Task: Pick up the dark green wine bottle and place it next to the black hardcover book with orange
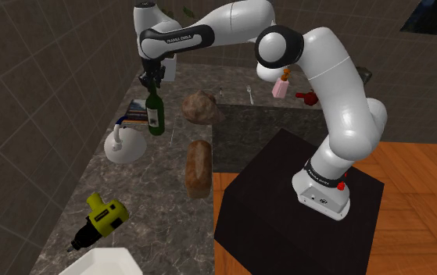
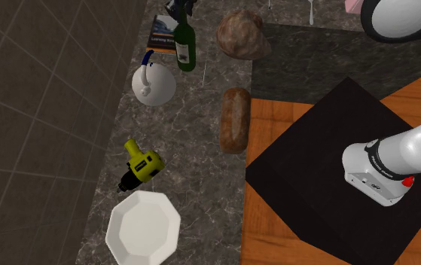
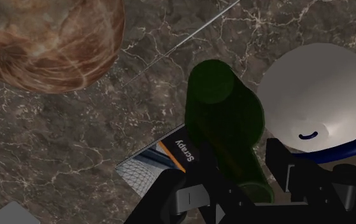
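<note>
You've got a dark marble counter running along the tiled wall. Low in the second exterior view, there's a white eight-sided plate, and just above it a yellow drill on its side. Higher up, a brown loaf, a white kettle nearer the wall, and a brown rock beyond the loaf.

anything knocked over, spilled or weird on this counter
Nothing spilled or broken. The yellow drill lies on its side near the white plate, and the green bottle is clasped at its neck in the jaws.
</note>
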Action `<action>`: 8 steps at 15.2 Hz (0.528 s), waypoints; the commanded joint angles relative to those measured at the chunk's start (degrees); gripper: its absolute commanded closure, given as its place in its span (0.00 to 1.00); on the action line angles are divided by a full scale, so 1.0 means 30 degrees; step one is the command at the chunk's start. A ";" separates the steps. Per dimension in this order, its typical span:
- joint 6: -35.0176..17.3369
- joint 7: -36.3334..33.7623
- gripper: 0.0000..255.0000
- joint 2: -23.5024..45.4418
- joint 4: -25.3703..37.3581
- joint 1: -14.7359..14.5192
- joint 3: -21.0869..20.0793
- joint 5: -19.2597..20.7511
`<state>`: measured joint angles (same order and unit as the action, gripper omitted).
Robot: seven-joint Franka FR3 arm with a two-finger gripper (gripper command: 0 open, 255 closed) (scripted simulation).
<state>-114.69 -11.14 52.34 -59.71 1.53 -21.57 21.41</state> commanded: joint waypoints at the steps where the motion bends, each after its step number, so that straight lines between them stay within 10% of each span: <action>1: -0.0007 0.0000 1.00 -0.0008 0.0000 0.0002 -0.0001 0.0000; 2: -0.0007 0.0000 1.00 -0.0008 0.0000 0.0001 -0.0001 0.0000; 3: -0.0011 -0.0002 0.00 -0.0014 -0.0010 0.0003 -0.0002 0.0000; 8: -0.0007 0.0000 0.00 -0.0008 0.0000 0.0002 -0.0001 0.0000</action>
<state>-114.72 -11.15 52.29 -59.75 1.54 -21.58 21.41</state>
